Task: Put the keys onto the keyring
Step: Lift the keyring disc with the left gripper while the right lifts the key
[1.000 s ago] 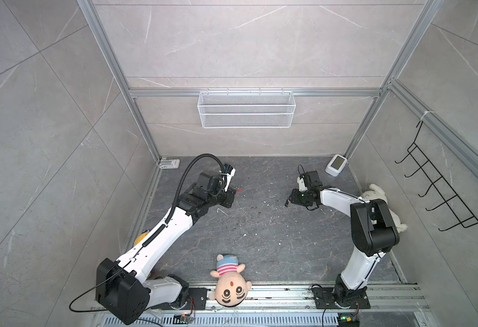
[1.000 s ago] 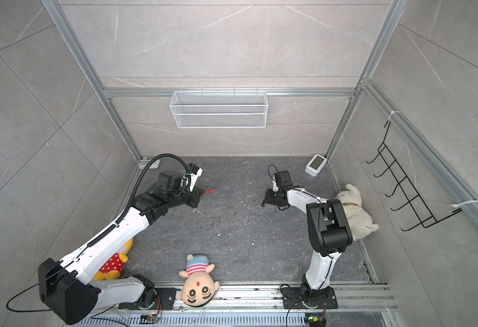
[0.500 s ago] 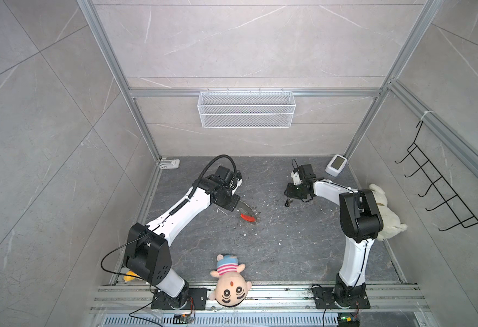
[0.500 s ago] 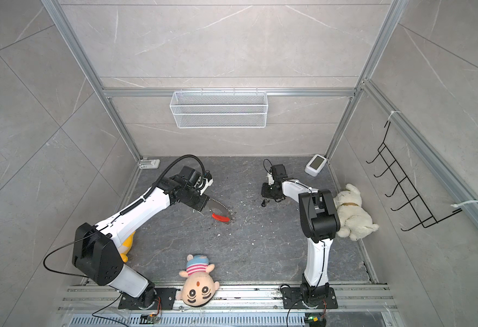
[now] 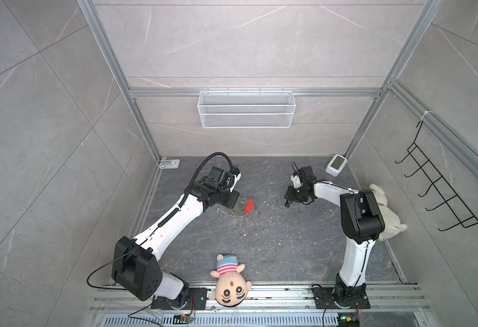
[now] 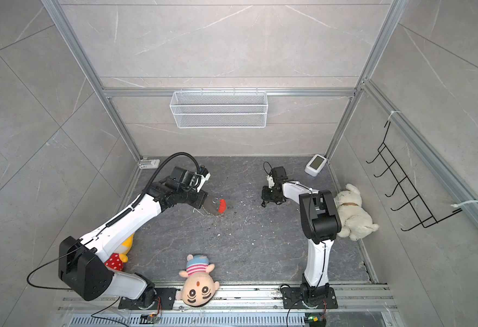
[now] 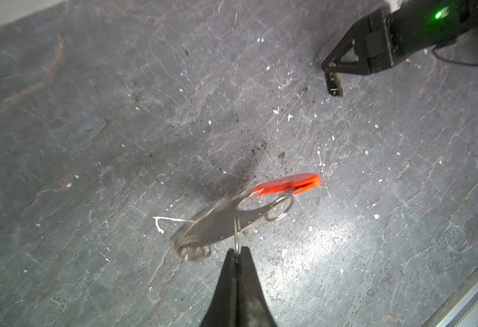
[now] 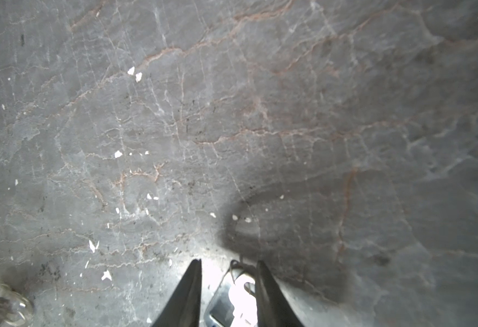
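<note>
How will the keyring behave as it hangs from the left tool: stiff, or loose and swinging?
Likely to swing: the keyring hangs by one small ring pinched in the left tool and looks motion-blurred. Its flat metal body probably stays rigid. The loose small rings would likely shift and jangle.
</note>
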Robot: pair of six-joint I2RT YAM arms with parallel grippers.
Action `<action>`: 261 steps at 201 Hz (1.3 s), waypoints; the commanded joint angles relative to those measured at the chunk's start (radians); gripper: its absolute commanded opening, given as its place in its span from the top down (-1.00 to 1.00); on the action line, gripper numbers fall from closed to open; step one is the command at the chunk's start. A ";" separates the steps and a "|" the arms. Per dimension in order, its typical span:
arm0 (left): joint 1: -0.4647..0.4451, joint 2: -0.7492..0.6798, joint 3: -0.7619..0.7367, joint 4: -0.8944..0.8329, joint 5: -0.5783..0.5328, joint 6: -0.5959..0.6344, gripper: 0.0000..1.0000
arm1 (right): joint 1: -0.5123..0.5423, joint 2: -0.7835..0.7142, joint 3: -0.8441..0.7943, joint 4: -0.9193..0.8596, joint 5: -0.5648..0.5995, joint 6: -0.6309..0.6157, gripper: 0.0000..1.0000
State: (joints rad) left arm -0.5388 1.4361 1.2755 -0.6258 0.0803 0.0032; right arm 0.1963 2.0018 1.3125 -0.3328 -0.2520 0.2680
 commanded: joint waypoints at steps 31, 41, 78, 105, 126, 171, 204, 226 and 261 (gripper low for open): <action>0.001 -0.051 0.021 0.017 0.021 -0.019 1.00 | 0.001 -0.037 -0.017 -0.011 -0.008 -0.016 0.41; 0.002 -0.051 0.019 0.018 0.021 -0.018 1.00 | -0.002 -0.038 -0.018 -0.015 -0.003 -0.019 0.41; 0.001 -0.047 0.020 0.013 0.026 -0.017 1.00 | 0.001 -0.047 -0.009 -0.050 0.032 -0.046 0.41; 0.002 -0.043 0.022 0.013 0.031 -0.017 1.00 | 0.000 -0.058 -0.006 -0.069 0.045 -0.066 0.41; 0.002 -0.036 0.024 0.013 0.032 -0.019 1.00 | 0.002 -0.058 -0.006 -0.074 0.046 -0.073 0.41; 0.002 -0.029 0.026 0.016 0.042 -0.020 1.00 | 0.005 -0.033 0.015 -0.090 0.034 -0.087 0.42; 0.001 -0.025 0.027 0.015 0.045 -0.020 1.00 | 0.005 -0.018 0.035 -0.100 0.028 -0.089 0.44; 0.001 -0.024 0.025 0.015 0.047 -0.022 1.00 | 0.005 -0.002 0.052 -0.113 0.019 -0.094 0.55; 0.001 -0.023 0.025 0.014 0.056 -0.023 1.00 | 0.005 0.014 0.073 -0.127 0.014 -0.098 0.57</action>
State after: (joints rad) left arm -0.5388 1.4136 1.2755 -0.6273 0.1101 -0.0044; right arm 0.1963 1.9888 1.3579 -0.4229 -0.2291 0.1860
